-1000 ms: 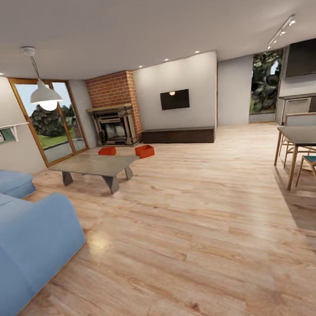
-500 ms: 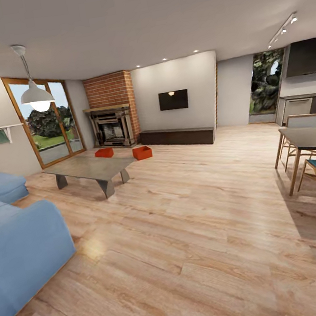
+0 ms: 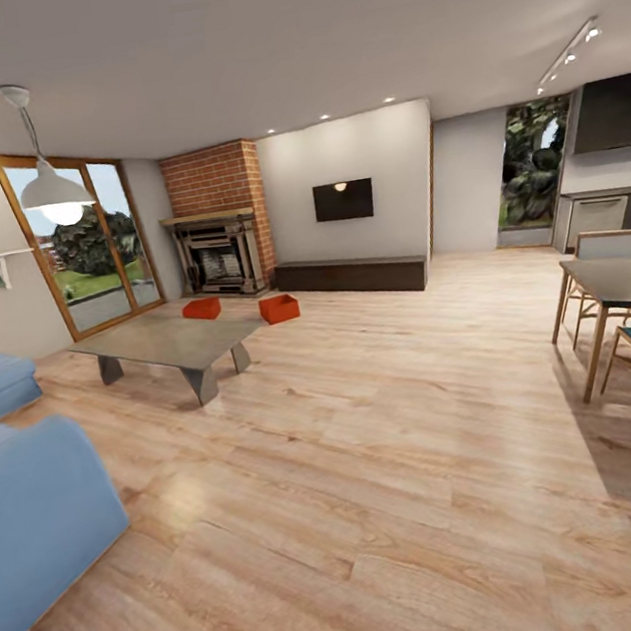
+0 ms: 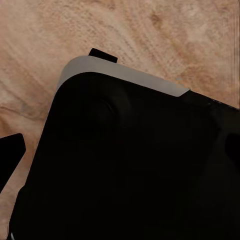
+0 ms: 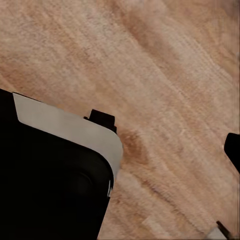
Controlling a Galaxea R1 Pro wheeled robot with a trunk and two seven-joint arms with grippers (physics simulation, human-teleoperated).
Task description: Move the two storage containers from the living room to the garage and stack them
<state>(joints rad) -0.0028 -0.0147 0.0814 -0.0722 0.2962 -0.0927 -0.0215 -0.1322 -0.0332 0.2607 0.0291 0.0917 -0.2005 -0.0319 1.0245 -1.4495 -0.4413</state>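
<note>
two orange-red storage containers [image 3: 201,309] [image 3: 279,309] sit apart on living-room floor [image 3: 393,425].

Bright, even light across the room. The pendant lamp [image 3: 52,191] glows, daylight pours through the glass doors [image 3: 82,244] beside it, throwing a soft sheen on the plank floor [image 3: 399,465] below. Straight edges bow outward. Both wrist views look soft, grainy.

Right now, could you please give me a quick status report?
Grippers: state unclear. Both bins on the wood floor by the fireplace, untouched. Table sits left of the straight path.
</note>
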